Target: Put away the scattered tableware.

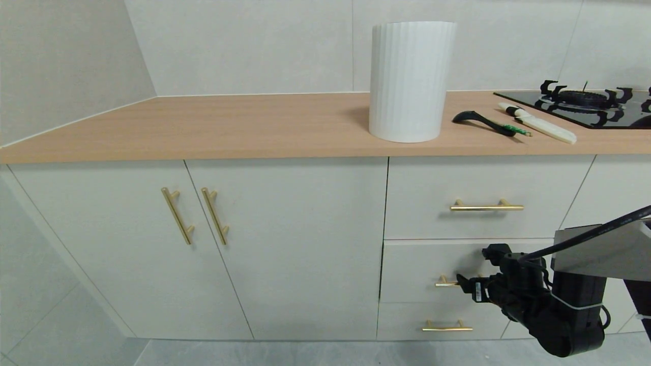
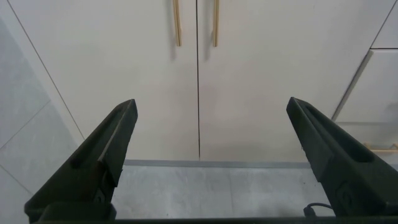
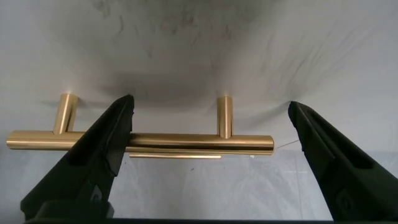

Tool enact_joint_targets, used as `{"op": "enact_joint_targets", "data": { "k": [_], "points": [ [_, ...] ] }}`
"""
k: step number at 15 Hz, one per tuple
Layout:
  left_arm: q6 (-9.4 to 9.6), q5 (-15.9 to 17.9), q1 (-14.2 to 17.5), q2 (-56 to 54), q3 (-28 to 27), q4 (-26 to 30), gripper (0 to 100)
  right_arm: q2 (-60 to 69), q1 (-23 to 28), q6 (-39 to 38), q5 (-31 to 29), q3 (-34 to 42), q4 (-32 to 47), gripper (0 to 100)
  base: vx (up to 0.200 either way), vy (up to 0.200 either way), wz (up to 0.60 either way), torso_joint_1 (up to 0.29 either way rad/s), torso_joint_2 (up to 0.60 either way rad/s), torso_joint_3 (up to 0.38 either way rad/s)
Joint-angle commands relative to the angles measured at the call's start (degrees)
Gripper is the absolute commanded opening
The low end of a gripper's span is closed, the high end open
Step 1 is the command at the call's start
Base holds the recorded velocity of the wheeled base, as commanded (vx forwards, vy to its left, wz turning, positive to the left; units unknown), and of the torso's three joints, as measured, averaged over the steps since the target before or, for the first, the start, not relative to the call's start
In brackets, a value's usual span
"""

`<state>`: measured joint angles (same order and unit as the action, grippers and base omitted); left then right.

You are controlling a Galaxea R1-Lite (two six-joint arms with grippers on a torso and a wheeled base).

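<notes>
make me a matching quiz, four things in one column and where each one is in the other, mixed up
1 white ribbed container
2 black ladle
3 right tool
4 left tool

a open at the middle drawer's gold handle
b lying between the container and the white knife
c open, facing the double cabinet doors
d upright on the counter

Pairs: 1-d, 2-b, 3-a, 4-c

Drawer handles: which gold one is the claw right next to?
The middle drawer's handle. The open right claw is right at it; the top handle and bottom handle are farther away.
</notes>
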<state>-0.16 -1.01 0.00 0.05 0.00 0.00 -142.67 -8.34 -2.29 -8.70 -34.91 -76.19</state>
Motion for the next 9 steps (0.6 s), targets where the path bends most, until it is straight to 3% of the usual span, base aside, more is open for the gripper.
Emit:
{"op": "enact_joint_targets", "data": {
  "k": [1, 6, 9],
  "points": [
    [-0.02, 0.0, 0.0, 0.0, 0.0, 0.0, 100, -0.2, 0.0, 0.0, -0.1, 0.1, 0.2, 100, 0.0, 0.0, 0.0, 0.0, 0.0, 0.0],
    [-0.02, 0.0, 0.0, 0.0, 0.0, 0.0, 100, 5.6, 0.0, 1.2, 0.5, 4.4, 2.5, 100, 0.0, 0.0, 0.0, 0.0, 0.0, 0.0],
    [-0.02, 0.0, 0.0, 0.0, 0.0, 0.0, 100, 17.9, -0.1, 1.1, 2.5, 6.7, 14.1, 100, 0.0, 0.0, 0.0, 0.0, 0.0, 0.0]
  ]
}}
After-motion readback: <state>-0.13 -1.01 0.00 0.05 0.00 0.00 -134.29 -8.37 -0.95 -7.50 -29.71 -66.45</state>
